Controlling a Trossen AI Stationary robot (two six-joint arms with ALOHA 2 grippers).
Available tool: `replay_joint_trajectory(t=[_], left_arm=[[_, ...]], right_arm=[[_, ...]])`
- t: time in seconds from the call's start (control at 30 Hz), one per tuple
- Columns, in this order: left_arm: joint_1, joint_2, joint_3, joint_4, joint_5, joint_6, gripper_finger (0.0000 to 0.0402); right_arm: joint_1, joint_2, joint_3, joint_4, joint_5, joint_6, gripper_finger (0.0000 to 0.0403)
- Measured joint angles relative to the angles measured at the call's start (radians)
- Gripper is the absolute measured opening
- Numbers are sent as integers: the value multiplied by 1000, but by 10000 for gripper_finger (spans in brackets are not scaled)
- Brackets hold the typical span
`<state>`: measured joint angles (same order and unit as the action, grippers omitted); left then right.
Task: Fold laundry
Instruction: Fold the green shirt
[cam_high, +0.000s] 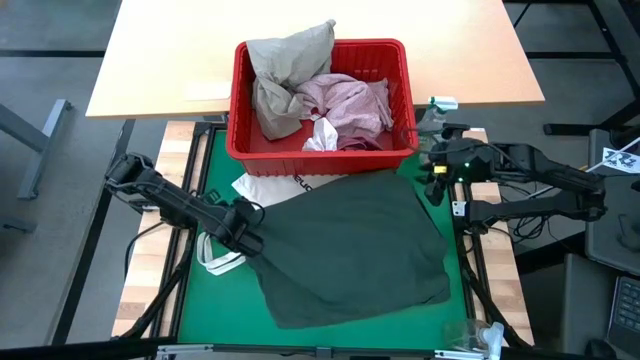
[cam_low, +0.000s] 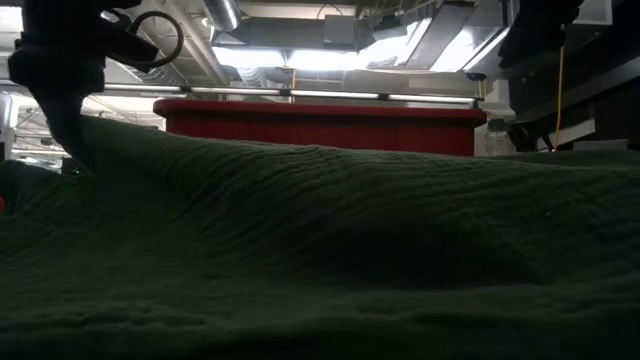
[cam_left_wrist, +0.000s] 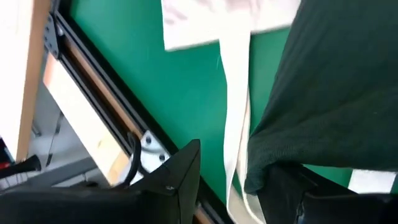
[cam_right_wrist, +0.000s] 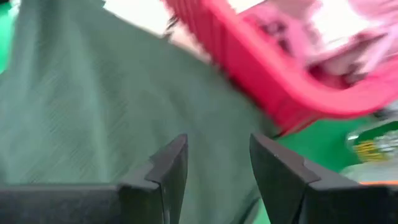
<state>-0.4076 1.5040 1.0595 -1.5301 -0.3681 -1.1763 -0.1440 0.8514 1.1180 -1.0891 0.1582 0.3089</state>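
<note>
The dark grey-green garment (cam_high: 350, 245) is lying spread over most of the green table (cam_high: 215, 175), leaving a bare strip along the left side and at the near left corner. Its far edge is reaching the red basket (cam_high: 320, 150), and a white tote bag (cam_high: 268, 187) is showing from under its far left corner.

The left pincer (cam_high: 250, 238) is sitting at the garment's left edge with its fingers apart; the cloth's edge is lying between them, though a firm grip cannot be told. The right pincer (cam_high: 432, 178) is hovering at the far right corner beside the basket, parted and empty.

In the basket a beige garment (cam_high: 285, 75), a pink garment (cam_high: 350, 100) and a small white piece (cam_high: 322, 135) are lying crumpled.
</note>
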Motion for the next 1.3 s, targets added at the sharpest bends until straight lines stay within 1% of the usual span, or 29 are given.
replay_joint_trajectory(t=[0.07, 0.17, 0.23, 0.37, 0.4, 0.47, 0.57, 0.73, 0.9, 0.97, 1.1, 1.17, 1.3], left_arm=[[0, 0, 0, 14, -45, -20, 134], [0, 0, 0, 50, -143, -78, 134], [0, 0, 0, 81, -211, -104, 134], [0, 0, 0, 152, -331, -124, 134], [1, 0, 0, 171, -356, -125, 134], [2, 0, 0, 197, -373, -124, 134], [2, 0, 0, 199, -362, -125, 134], [0, 0, 0, 200, -294, -132, 134], [0, 0, 0, 211, -271, -158, 134], [0, 0, 0, 219, -260, -159, 134], [0, 0, 0, 220, -202, -160, 134], [0, 0, 0, 220, -161, -164, 134], [0, 0, 0, 218, -63, -181, 134]], right_arm=[[1, 8, 0, -8, -47, 0, 172], [1, 36, 0, -9, -84, 1, 172], [1, 62, 0, -9, -80, 0, 172], [1, 125, -1, -7, -36, 0, 172], [1, 145, -1, -4, -35, 0, 172], [1, 191, -1, 0, -38, 0, 172], [1, 256, -1, 7, -38, 0, 172], [1, 387, -1, 38, -34, -2, 172], [1, 505, -2, 116, 6, -53, 172], [1, 543, -2, 156, 7, -56, 172], [3, 618, 0, 184, 21, -74, 172], [4, 652, 2, 180, 54, -81, 172], [5, 705, 3, 174, 163, -81, 172]])
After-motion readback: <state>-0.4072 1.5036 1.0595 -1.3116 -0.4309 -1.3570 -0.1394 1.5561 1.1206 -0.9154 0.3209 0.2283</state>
